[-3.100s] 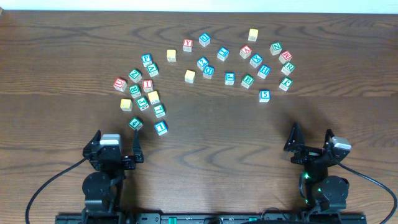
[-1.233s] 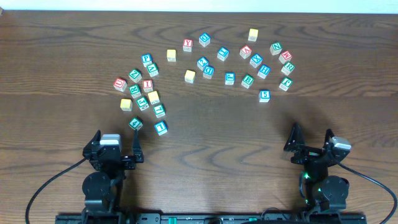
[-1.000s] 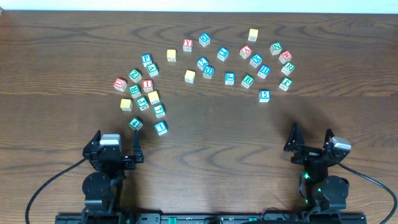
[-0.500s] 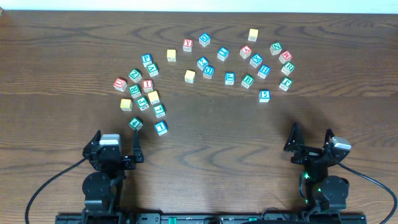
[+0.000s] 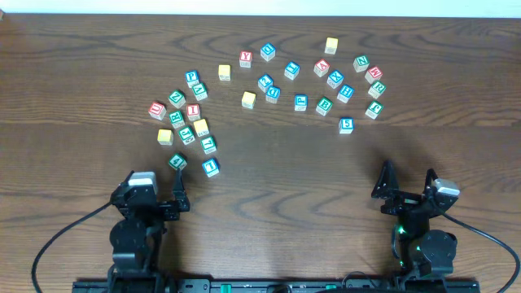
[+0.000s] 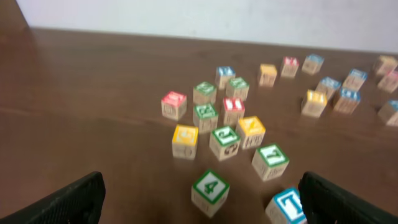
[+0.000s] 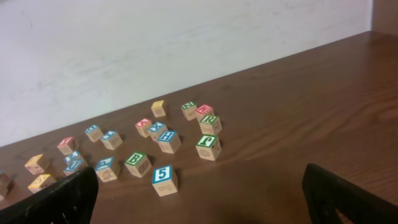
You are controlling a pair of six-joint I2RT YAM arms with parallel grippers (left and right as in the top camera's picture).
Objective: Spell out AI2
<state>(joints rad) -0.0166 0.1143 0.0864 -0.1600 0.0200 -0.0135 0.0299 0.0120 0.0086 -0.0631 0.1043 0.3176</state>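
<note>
The left end effector and right end effector sat wide open, empty, below scattered blocks on the surface.

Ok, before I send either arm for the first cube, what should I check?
1. Left gripper open and empty: ok.
2. Right gripper open and empty: ok.
3. Red A cube found, letter up: ok.
4. Red I cube found: ok.
5. Finger room around the I cube: not ok, green cubes sit close beside it.
6. Blue 2 cube found: cannot tell, the blue faces are too small to read.
</note>
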